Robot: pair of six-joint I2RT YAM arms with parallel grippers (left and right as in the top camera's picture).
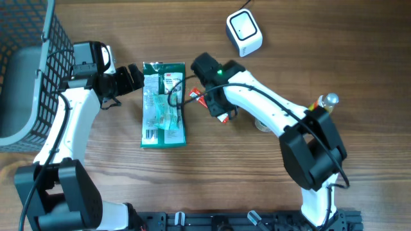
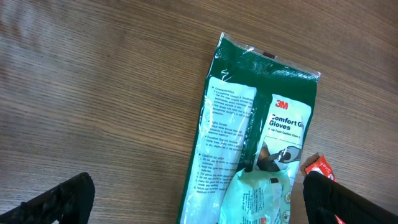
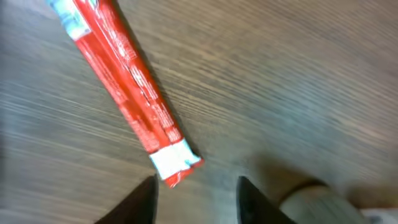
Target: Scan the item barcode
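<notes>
A green pack of gloves point(image 1: 164, 106) lies flat on the wooden table, its printed side up point(image 2: 255, 143). My left gripper point(image 1: 135, 77) hovers at the pack's top left edge, open wide point(image 2: 199, 199), with the pack's near part below the gap between its fingers. A slim red packet point(image 3: 127, 93) with a white end lies on the table just right of the pack point(image 1: 222, 117). Over it sits my right gripper point(image 1: 215, 106), open point(image 3: 196, 199), the packet's white end just ahead of its left finger and nothing between the jaws. The white scanner point(image 1: 244, 32) stands at the back.
A dark wire basket point(image 1: 38, 58) fills the left edge of the table. A small clear bulb-like object point(image 1: 327, 101) stands at the right, beside the right arm. A pale rounded thing point(image 3: 317, 202) sits close to the right gripper's right finger.
</notes>
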